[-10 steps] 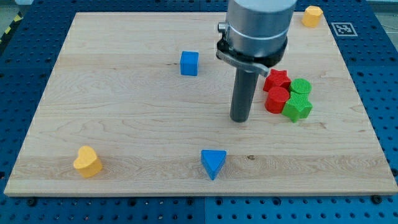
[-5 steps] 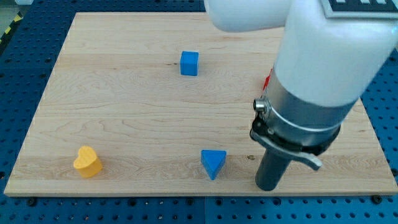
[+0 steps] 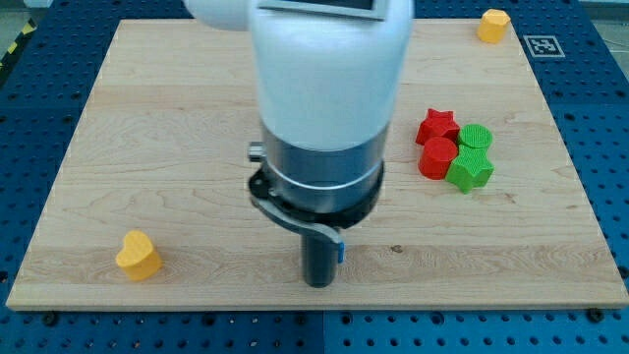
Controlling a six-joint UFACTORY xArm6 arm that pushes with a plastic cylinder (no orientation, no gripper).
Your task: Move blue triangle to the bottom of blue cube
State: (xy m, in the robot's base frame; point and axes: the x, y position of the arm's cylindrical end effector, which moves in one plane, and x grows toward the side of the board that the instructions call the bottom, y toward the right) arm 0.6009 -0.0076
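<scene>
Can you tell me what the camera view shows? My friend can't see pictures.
A big robot arm fills the middle, my tip near the wooden board's bottom edge, hiding nearly all of a blue block. Red and green blocks cluster at the view's right.

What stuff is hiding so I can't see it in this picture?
- Blue cube: not visible in the camera view; the arm's wide body covers where it would be.
- Blue triangle: only a sliver shows beside my tip; the rod hides the rest, so contact cannot be confirmed.
- Yellow block at the view's top: too small to name its shape.
</scene>
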